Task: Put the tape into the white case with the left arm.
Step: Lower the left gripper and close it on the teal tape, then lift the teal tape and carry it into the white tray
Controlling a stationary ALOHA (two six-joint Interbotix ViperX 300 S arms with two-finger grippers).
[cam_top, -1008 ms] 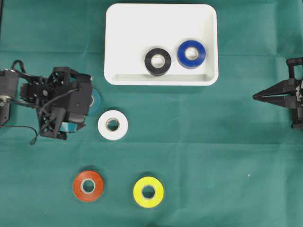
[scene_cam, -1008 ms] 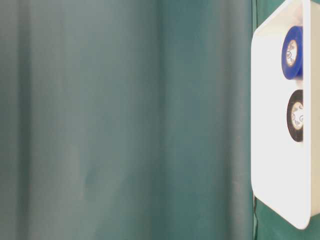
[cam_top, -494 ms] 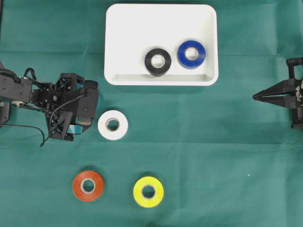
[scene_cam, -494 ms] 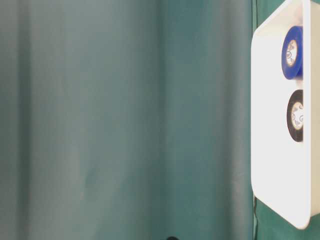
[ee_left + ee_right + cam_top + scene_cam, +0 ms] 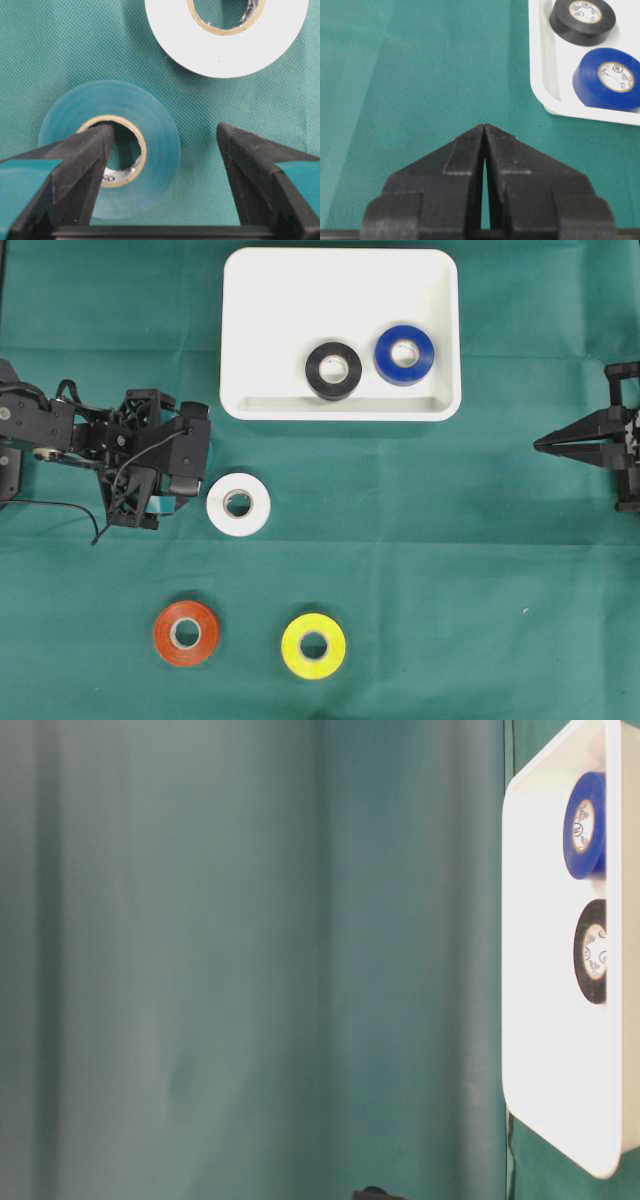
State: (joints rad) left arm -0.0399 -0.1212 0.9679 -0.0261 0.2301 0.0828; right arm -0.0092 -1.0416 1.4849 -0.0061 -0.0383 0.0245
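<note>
Covering the whole table, a green cloth (image 5: pixel 450 540); left gripper (image 5: pixel 165 145) spread wide, holding nothing, one finger (image 5: pixel 85 150) over the teal tape (image 5: pixel 107 155) core; white tape (image 5: pixel 227 37) beside; white case (image 5: pixel 270 300) close by.

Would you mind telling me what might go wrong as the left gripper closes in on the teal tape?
The left gripper is open, one finger over the teal tape's core, the other outside. Off-centre closing might pinch only the wall and tilt it. The white tape lies close; the outer finger could nudge it.
</note>
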